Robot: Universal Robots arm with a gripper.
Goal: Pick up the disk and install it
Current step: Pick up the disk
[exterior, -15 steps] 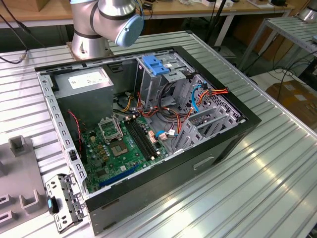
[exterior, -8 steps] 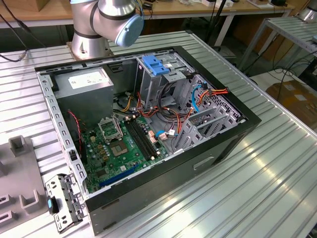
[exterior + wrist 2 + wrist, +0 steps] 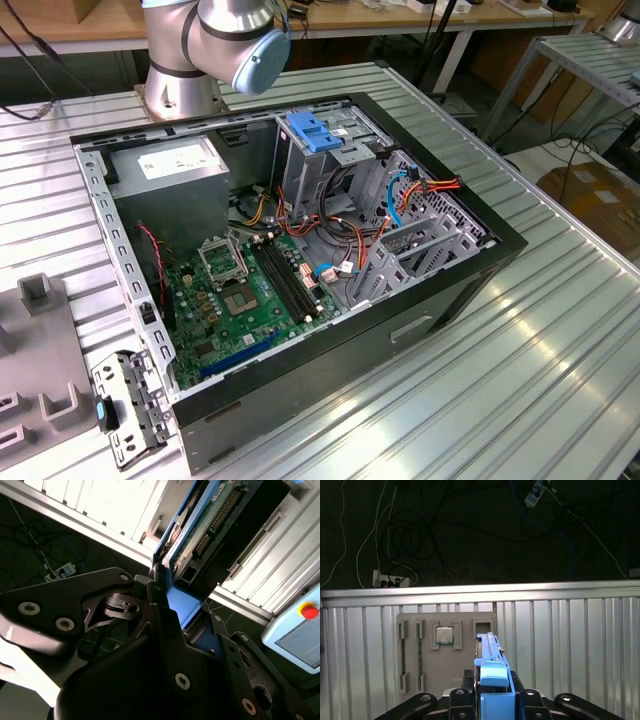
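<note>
The gripper (image 3: 492, 682) is clamped on the disk (image 3: 491, 650), held edge-up above the grey parts tray (image 3: 412, 617). It looks stiff, fairly heavy and shock-sensitive, so grip the blue side rails (image 3: 182, 605), not the circuit board (image 3: 205, 525)

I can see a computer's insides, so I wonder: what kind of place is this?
Probably a robot lab or workshop. A robot arm stands on a ribbed metal table beside an opened computer case, and its tool holds the disk.
</note>
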